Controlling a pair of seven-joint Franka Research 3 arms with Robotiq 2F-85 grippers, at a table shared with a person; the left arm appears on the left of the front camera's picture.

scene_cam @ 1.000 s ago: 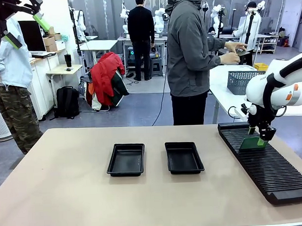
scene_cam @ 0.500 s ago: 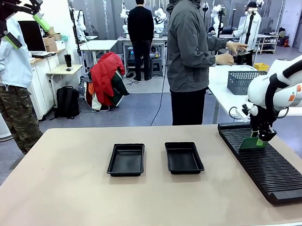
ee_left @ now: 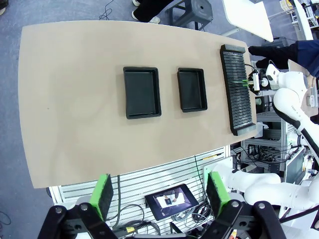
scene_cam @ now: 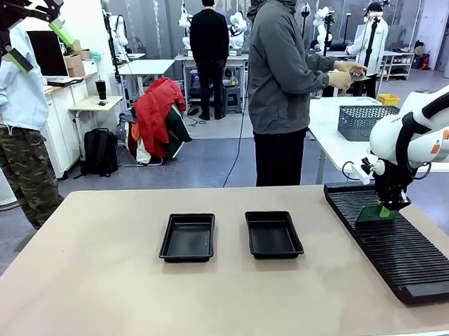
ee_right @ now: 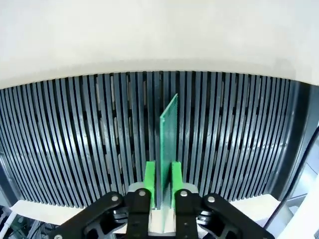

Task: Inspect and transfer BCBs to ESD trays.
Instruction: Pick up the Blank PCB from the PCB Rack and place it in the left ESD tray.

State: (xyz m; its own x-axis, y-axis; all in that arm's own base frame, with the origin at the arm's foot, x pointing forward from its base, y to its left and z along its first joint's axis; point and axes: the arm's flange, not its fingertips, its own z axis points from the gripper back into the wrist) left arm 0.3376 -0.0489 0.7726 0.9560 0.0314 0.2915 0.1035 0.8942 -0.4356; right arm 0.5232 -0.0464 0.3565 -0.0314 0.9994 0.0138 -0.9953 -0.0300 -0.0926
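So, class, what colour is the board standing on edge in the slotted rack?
The board is green, finely gridded; best seen in the right wrist view.

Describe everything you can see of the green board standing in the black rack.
The green BCB is a thin, flat rectangular board with a fine grid texture. It stands upright on edge in a slot of the black ribbed rack, toward the rack's far end, on the robot's right. The right gripper is closed on its upper edge, green pads pressed against either face. Nothing else visibly touches it.
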